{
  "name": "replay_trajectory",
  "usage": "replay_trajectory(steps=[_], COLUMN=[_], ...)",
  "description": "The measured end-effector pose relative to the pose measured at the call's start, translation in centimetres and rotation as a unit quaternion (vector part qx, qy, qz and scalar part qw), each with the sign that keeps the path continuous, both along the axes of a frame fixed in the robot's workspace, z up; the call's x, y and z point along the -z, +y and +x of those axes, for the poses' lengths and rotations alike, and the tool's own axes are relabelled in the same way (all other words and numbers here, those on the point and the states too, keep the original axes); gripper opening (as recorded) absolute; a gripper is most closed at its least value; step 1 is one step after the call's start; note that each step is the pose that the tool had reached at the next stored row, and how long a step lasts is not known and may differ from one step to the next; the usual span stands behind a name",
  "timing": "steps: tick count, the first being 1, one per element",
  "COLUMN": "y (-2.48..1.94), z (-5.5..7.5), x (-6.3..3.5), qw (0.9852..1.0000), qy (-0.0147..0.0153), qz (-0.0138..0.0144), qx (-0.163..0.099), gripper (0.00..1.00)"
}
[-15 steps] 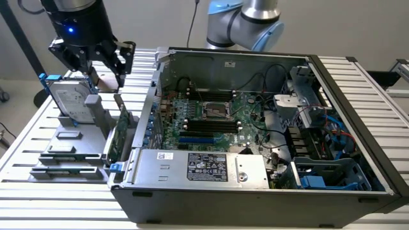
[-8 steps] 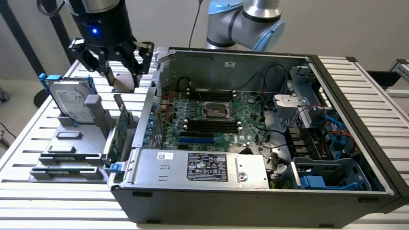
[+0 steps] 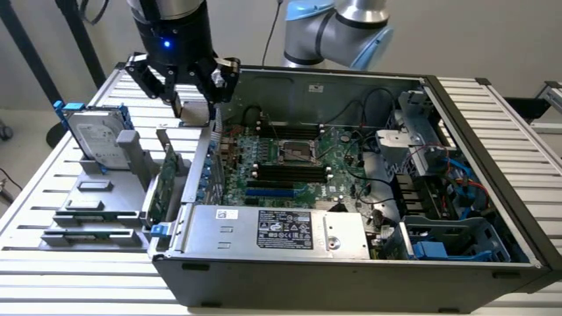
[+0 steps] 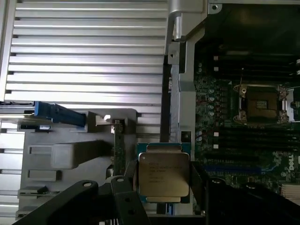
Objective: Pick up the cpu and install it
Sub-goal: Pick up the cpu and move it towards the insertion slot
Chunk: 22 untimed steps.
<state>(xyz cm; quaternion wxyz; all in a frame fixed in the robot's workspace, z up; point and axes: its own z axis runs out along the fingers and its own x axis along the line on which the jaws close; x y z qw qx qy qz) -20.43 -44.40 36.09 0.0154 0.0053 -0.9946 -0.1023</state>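
Two opposite edges of the cpu (image 4: 163, 174) are clamped in my hand (image 4: 163, 187), silver top facing the wrist camera. It hangs clear of the bench (image 3: 35, 197), at the open computer case's (image 3: 351, 280) side wall. Farther in, the motherboard socket (image 4: 259, 104) lies well apart from it.

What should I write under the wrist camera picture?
The gripper holds the cpu, apart from the empty socket on the motherboard.

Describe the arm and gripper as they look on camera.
The arm has silver-grey tube sections with light blue joint caps. The gripper has a black cylindrical body with a small blue light, and black jointed fingers. A thin dark cable hangs beside the arm.
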Motion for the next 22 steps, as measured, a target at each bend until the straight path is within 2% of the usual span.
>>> replay_trajectory(steps=[6,14,19,22], y=[0.00,0.09,0.45,1.02], z=[2.7,6.4,8.6,9.8], x=[0.00,0.07,0.59,0.95], qw=[1.0000,1.0000,1.0000,1.0000], qy=[0.0000,0.0005,0.0014,0.0015], qz=[0.0030,0.0032,0.0002,-0.0025], qx=[0.000,0.000,0.000,0.000], gripper=[0.55,0.55,0.55,0.55])
